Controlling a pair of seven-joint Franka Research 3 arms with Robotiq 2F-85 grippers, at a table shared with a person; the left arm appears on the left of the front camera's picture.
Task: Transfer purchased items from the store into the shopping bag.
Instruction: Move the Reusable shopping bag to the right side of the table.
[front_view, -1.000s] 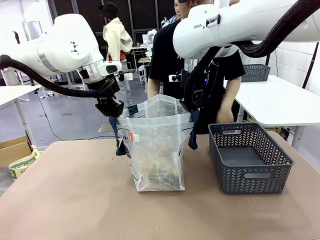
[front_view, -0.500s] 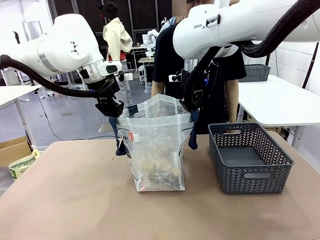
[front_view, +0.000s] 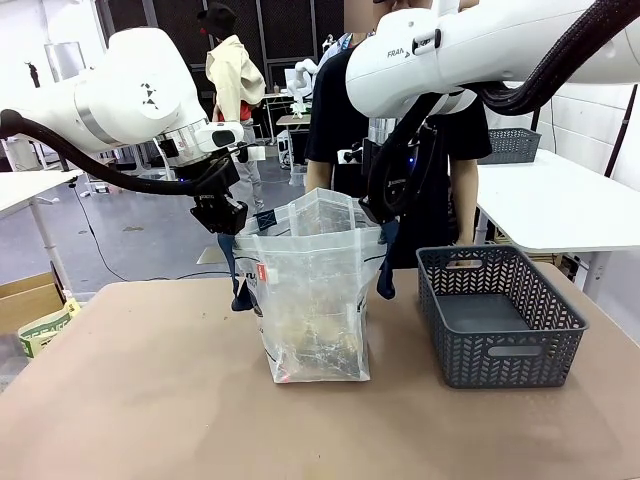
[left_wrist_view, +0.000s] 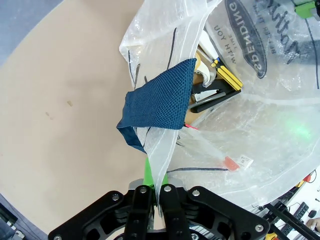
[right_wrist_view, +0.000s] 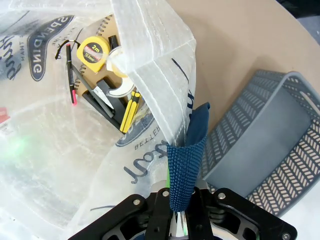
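The translucent white shopping bag (front_view: 310, 300) stands open mid-table, held up at both top corners. My left gripper (front_view: 228, 226) is shut on the bag's left rim (left_wrist_view: 161, 170), beside a hanging navy strap (left_wrist_view: 160, 102). My right gripper (front_view: 379, 216) is shut on the right rim together with its navy strap (right_wrist_view: 186, 162). The purchased items lie on the bag's bottom: a yellow tape measure (right_wrist_view: 95, 50), a brown spiral notebook, and slim pens (left_wrist_view: 207, 97). The dark grey lattice basket (front_view: 500, 352), the store, sits right of the bag, its floor showing bare (right_wrist_view: 260, 125).
A person in black (front_view: 345, 120) stands at the far side behind the bag, arms hanging down. A white table (front_view: 560, 205) with another grey basket (front_view: 512, 145) stands at the back right. A cardboard box (front_view: 25, 295) sits off the table's left edge.
The person's hand, which reached over the basket a second ago, has drawn back to their side. Both grippers and the bag have stayed still.
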